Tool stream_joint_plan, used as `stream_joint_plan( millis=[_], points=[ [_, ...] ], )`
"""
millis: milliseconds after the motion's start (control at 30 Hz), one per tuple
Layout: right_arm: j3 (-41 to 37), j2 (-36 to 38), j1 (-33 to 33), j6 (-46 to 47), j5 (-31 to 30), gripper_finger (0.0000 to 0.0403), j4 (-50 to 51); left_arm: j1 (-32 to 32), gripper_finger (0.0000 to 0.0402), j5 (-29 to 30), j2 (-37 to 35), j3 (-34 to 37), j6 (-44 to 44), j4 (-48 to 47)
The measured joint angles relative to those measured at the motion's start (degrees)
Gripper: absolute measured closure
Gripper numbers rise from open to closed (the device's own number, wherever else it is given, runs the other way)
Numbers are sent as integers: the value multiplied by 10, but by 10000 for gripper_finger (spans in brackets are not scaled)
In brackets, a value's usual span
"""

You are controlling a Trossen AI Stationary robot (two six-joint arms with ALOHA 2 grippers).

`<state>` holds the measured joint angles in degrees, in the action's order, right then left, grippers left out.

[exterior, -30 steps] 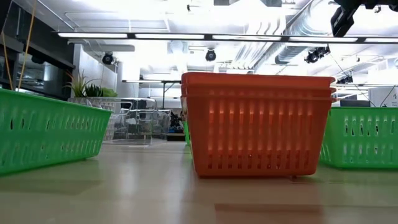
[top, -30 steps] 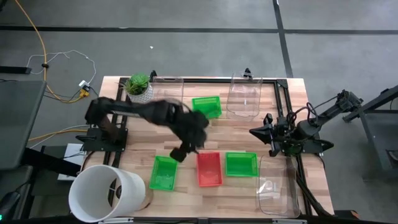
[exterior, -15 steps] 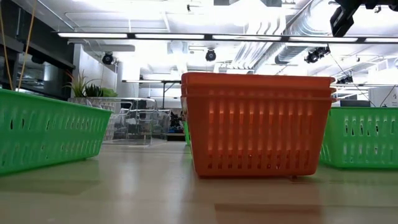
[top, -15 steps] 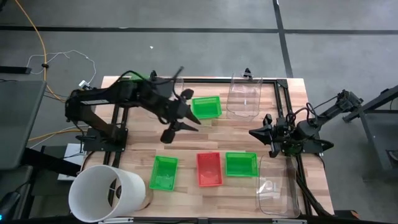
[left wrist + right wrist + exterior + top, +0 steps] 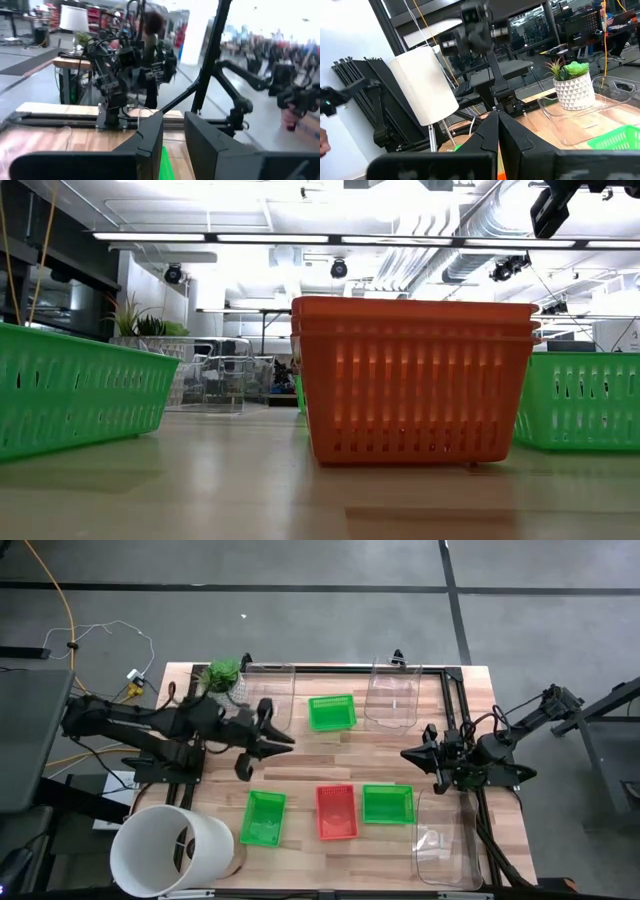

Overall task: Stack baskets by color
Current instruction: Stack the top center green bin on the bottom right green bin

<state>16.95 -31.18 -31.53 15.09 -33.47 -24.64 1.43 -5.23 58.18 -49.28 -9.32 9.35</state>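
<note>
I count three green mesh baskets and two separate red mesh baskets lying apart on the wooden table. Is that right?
Not quite. The high view shows three green mesh baskets, but red lies in one place only; the low view shows stacked rims there.

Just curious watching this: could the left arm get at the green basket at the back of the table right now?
Probably yes. The left tool hangs empty just beside the back green basket, with bare table between them and nothing in the way.
</note>
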Motion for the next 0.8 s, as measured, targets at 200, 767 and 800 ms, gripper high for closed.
stream_joint_plan(
  millis=[200, 767, 800],
  points=[
    [0, 0, 0, -1, -4, 403, 0, -39, 335, 98, -65, 140, -22, 98],
    [0, 0, 0, -1, -4, 403, -13, -63, 335, 176, -106, 306, -42, 279],
    [0, 0, 0, -1, -4, 403, -14, -63, 335, 174, -106, 306, -41, 278]
  ],
)
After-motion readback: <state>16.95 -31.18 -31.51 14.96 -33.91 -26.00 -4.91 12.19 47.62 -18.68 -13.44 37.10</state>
